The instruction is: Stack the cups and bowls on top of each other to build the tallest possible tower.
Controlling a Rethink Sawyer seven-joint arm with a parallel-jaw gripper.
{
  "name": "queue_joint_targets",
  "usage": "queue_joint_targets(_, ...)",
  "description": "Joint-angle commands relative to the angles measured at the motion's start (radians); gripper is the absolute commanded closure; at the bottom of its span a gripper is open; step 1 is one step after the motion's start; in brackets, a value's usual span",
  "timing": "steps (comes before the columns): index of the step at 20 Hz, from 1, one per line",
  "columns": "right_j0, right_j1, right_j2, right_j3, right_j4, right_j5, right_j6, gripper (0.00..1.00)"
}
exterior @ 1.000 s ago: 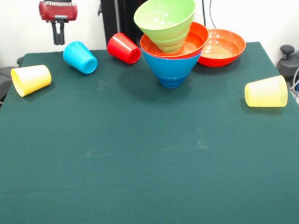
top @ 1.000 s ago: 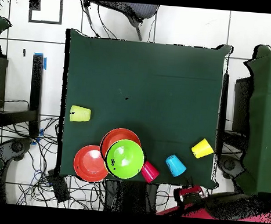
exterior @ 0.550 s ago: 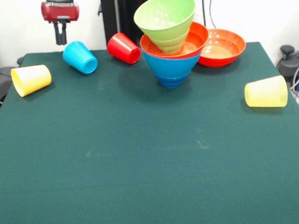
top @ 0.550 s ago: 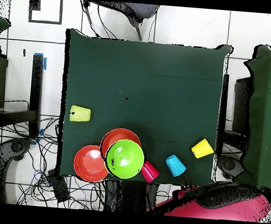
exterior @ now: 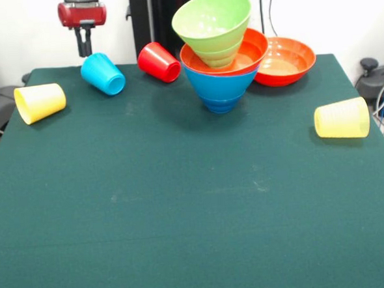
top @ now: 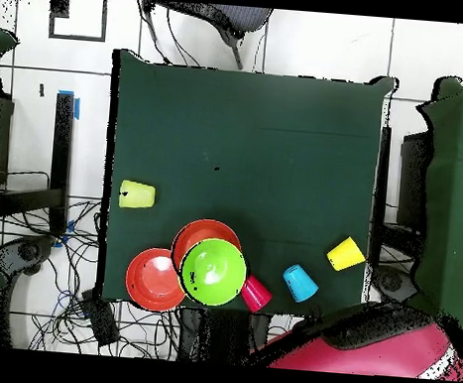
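The tower (exterior: 217, 51) stands at the table's far side: a green bowl (exterior: 212, 22) nested in an orange-red bowl (exterior: 256, 43), nested in a blue bowl (exterior: 220, 90). A second orange-red bowl (exterior: 286, 61) sits just right of it, touching. Four cups lie on their sides: yellow (exterior: 39, 102), light blue (exterior: 103, 74), red (exterior: 159, 62) and ribbed pale yellow (exterior: 342, 118). My gripper (exterior: 83, 45) hangs shut and empty just above and behind the light blue cup. In the overhead view the tower's green bowl (top: 213, 271) shows, and the red arm (top: 362, 349) hides the gripper.
The green table (exterior: 196, 209) stretches wide in front of the objects. Cables and a dark stand (exterior: 151, 16) lie behind the far edge. Another green table (top: 454, 197) stands to the right in the overhead view.
The gripper has shifted slightly right toward the light blue cup and a little down. In the overhead view the red arm has swung further in along the bottom edge. The cups and bowls are unmoved.
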Motion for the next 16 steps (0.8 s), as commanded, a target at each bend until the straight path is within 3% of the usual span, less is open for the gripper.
queue_joint_targets(1,0.027,0.06,0.067,-0.134,0.044,0.001,-0.063,1.0)
queue_joint_targets(3,0.023,0.084,0.076,-0.146,0.024,0.018,-0.05,1.0)
queue_joint_targets(7,0.012,0.132,0.063,-0.153,0.096,-0.032,-0.129,1.0)
queue_joint_targets(16,0.03,0.175,0.038,-0.172,0.138,-0.054,-0.132,1.0)
